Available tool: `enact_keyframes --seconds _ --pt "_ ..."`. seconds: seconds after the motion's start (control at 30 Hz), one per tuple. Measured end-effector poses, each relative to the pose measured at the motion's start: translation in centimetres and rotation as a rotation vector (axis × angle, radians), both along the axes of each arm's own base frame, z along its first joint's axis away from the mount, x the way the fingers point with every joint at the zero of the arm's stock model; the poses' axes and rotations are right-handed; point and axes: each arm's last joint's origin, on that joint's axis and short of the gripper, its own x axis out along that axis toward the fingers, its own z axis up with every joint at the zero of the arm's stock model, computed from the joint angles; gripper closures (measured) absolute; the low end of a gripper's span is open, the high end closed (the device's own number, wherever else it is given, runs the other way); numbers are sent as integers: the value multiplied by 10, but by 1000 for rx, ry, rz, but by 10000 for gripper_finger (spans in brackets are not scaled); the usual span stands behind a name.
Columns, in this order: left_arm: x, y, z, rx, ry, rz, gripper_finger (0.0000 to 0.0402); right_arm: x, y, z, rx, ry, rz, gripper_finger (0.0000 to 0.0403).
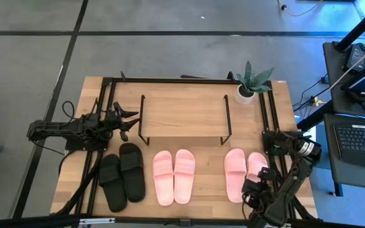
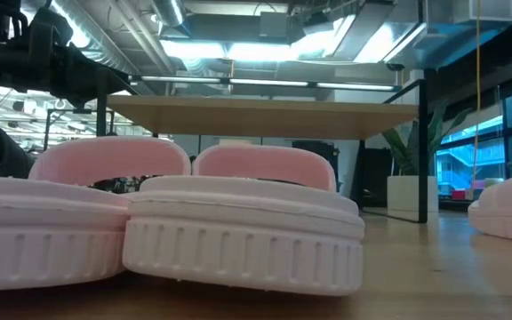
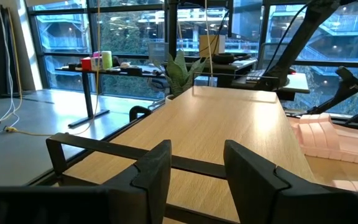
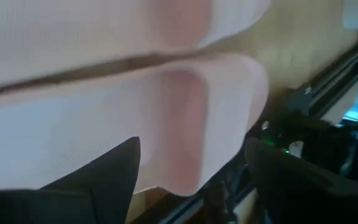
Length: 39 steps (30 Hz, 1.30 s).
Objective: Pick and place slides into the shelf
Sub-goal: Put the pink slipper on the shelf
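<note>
The shelf is a light wooden board on black wire legs at the table's middle, toward the far side. In front of it lie the black slides, a pink pair and a second pink pair, all flat on their soles. My left gripper hovers open at the shelf's left end and looks along the board. My right gripper is open low over the near end of the rightmost pink slide, with its fingers spaced along the slide's length.
A potted plant stands at the table's far right corner beside the shelf. Black frame rails run along the table's left and right sides. In the low view the middle pink pair fills the foreground under the shelf board.
</note>
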Motion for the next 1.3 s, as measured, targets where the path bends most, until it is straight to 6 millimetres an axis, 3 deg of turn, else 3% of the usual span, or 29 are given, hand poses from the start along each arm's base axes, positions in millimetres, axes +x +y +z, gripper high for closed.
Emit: enact_keyframes --seconds 0.23,0.6,0.73,1.07,1.13,1.3 --pt "0 0 0 -6 -3 0 260 -14 -2 -11 7 -19 19 112" --pt "0 0 0 -6 -3 0 260 -25 -24 -42 -39 2 26 120" --pt "0 0 0 -6 -3 0 260 -25 -24 -43 -37 2 24 169" --pt "0 0 0 -6 -3 0 260 -25 -24 -43 -60 19 20 372" --pt "0 0 0 -6 -2 0 260 -25 -25 -42 -64 25 18 389" --pt "0 0 0 -6 -2 0 260 -26 -26 -41 -84 12 -14 383"
